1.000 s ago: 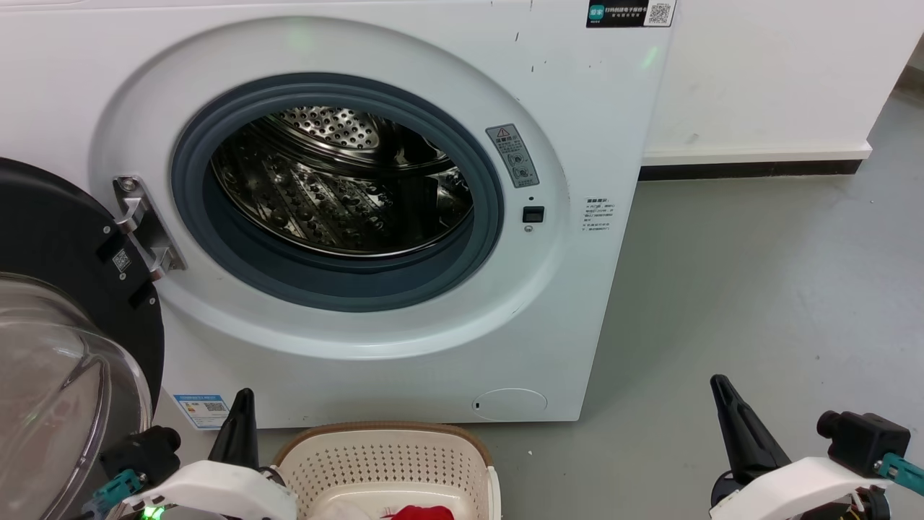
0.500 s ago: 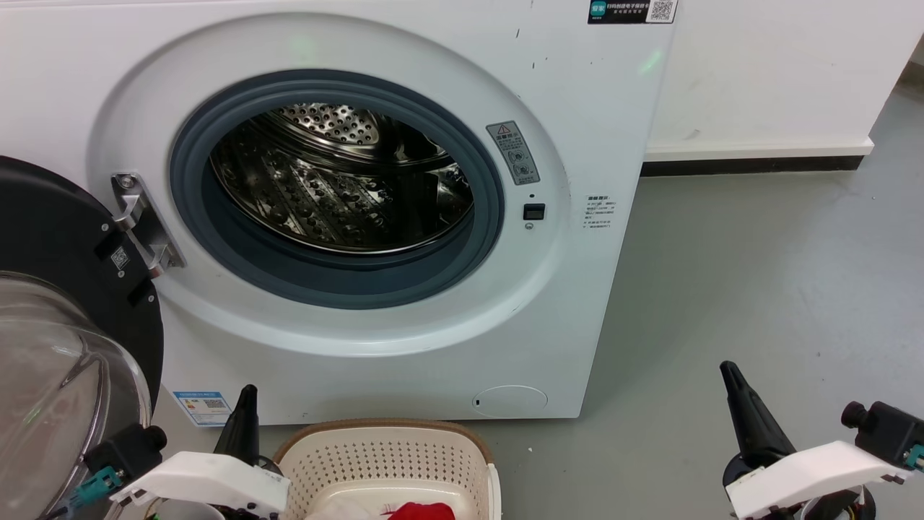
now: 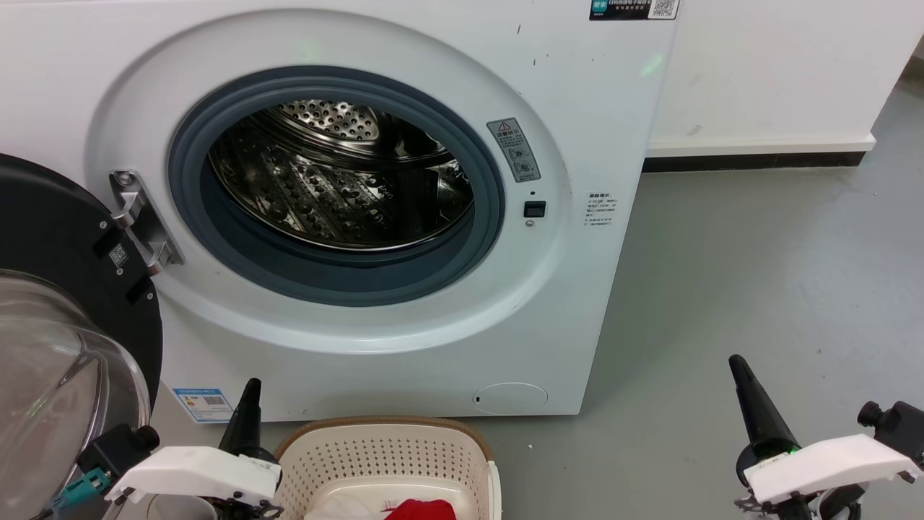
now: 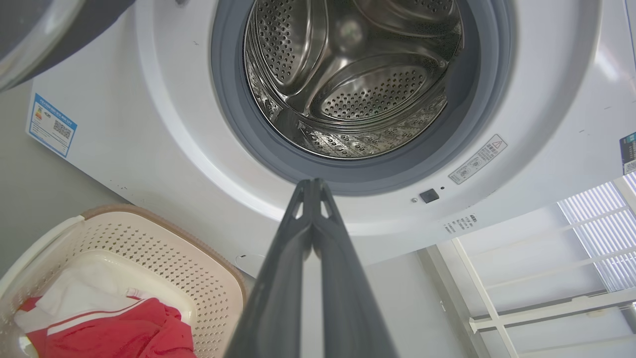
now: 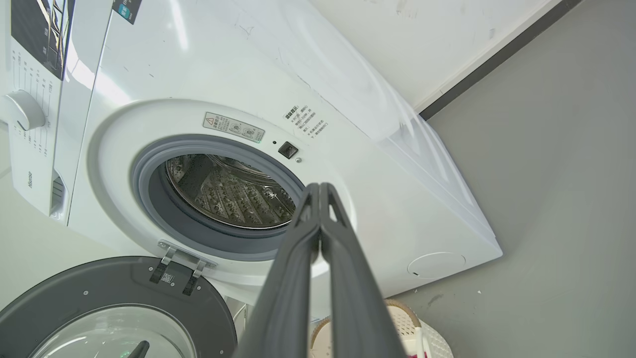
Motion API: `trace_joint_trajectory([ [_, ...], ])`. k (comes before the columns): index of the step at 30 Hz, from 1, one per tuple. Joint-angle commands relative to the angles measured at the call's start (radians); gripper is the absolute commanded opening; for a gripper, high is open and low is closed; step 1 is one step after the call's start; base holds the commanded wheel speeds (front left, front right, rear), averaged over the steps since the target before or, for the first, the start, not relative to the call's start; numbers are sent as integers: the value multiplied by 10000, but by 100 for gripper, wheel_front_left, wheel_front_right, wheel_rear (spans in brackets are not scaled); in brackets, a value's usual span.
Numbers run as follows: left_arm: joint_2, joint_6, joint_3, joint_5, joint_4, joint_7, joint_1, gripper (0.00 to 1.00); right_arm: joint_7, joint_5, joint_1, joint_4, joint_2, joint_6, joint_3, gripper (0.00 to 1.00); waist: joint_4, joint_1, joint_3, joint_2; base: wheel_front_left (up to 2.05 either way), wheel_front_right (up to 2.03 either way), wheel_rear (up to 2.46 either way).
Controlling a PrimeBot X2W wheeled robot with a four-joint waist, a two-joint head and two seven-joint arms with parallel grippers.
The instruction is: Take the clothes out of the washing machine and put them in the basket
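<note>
The white washing machine (image 3: 577,108) stands before me with its porthole open, and its steel drum (image 3: 339,180) looks bare inside (image 4: 357,79). Below it on the floor sits the cream basket (image 3: 382,451) with the red and white clothes (image 3: 419,510) lying in it (image 4: 109,323). My left gripper (image 3: 251,386) is low at the basket's left, fingers pressed together with nothing between them (image 4: 312,185). Far off to the basket's right over the floor, my right gripper (image 3: 735,361) is likewise shut and holds nothing (image 5: 318,188).
The black-framed glass door (image 3: 65,347) hangs open at the left, close to my left arm. Grey floor (image 3: 758,274) spreads to the right of the machine up to a white wall with a dark skirting (image 3: 751,162).
The picture has drifted slightly, the machine sitting a little higher. My right gripper has turned somewhat without rising; the left gripper has moved little. The clothes lie unchanged in the basket.
</note>
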Motion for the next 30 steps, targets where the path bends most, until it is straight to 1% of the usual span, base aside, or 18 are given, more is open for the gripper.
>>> trace_joint_trajectory([
  [1,0,-80,94,-248,-50,48,-316,0,43,320,-322,-30,-64,-2,-43,0,2,0,6,0,0,0,0],
  [19,-283,-499,475,-2051,235,398,-530,0,181,2474,-617,372,-70,-2,-252,0,21,0,102,0,0,0,0],
  [30,-438,-710,657,-2938,380,578,-659,0,260,3511,-749,585,-62,-3,-369,0,32,0,155,0,0,0,0],
])
